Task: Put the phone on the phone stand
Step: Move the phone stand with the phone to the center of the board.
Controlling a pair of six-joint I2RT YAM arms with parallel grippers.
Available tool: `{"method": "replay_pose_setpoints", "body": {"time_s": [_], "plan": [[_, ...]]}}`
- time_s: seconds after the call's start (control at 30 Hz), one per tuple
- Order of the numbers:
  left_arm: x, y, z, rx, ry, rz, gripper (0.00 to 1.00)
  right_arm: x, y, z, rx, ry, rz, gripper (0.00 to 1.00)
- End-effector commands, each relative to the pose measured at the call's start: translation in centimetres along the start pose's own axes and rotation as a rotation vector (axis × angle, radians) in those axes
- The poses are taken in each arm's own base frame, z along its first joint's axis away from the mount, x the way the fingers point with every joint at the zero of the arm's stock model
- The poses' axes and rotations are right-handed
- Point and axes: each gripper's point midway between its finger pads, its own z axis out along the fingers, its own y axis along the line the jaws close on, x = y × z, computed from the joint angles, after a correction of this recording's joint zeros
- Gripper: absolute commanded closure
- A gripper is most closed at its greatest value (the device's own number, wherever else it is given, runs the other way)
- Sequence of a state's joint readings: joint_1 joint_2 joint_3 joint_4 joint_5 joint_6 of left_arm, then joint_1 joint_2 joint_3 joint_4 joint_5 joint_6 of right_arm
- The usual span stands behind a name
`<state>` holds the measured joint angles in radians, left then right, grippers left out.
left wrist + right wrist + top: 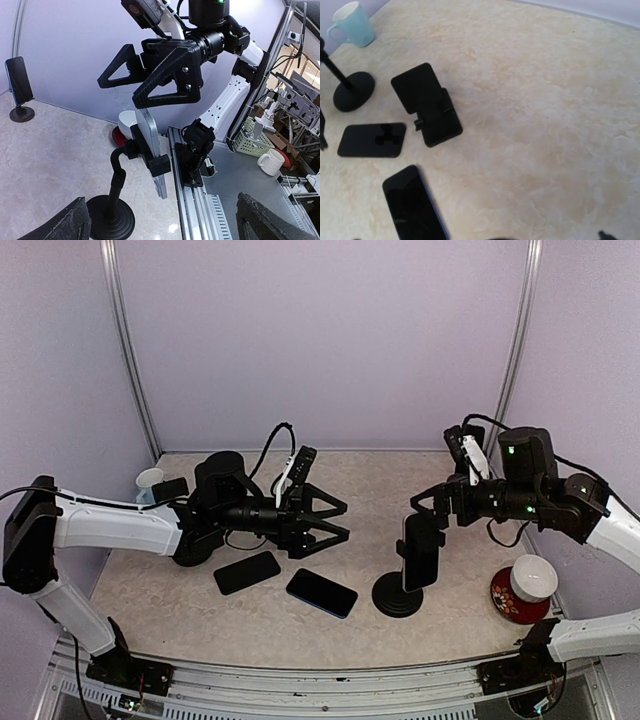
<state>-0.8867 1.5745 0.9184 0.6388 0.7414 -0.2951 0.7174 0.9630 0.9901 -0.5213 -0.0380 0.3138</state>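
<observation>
1. Right claw [428,508]: released, jaws spread wide, nothing between them.
2. Phone [421,552]: upright in the clamp of the stand [397,595], directly below the right claw's tips. In the left wrist view the phone's top edge sits just under the lower finger [165,87]. Whether the two touch cannot be told from this angle.
3. Left claw [346,521]: released, jaws wide, empty. It points toward the right claw, and the two are well apart.
4. Below the left claw, two spare handsets lie flat on the table [200,620]:
   - the black handset [246,572] lies nearer the left claw's wrist;
   - the blue handset [321,592] lies just beside it, between the left claw and the stand.
5. Behind the left claw, as seen from the right wrist:
   - a folding rest [427,107] lies on the table, just beyond the black handset;
   - a round base [352,92] with a thin pole stands beside the rest.
6. A mug [150,483] stands at the far left edge, well apart from both claws.
7. A white cup [533,577] rests on a red dish [505,600], on the outer side of the right claw, near the right arm.
</observation>
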Motion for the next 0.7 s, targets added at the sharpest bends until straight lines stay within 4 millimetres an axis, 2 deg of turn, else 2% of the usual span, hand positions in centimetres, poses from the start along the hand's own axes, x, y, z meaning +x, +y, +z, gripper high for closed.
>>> {"method": "replay_pose_setpoints", "body": {"time_s": [0.0,0.17,0.67], "plan": [[-0.2,-0.2,-0.4,-0.009,-0.018,0.008,0.01,-1.8,0.0,0.1,0.085,-0.073,0.046,0.0],[-0.3,-0.1,-0.7,-0.017,-0.021,0.011,0.01,-1.4,1.4,1.0,0.121,-0.059,0.025,0.0],[-0.3,0.1,-1.5,-0.036,-0.027,0.014,0.01,-0.2,2.1,2.2,0.229,-0.037,0.013,0.0]]}}
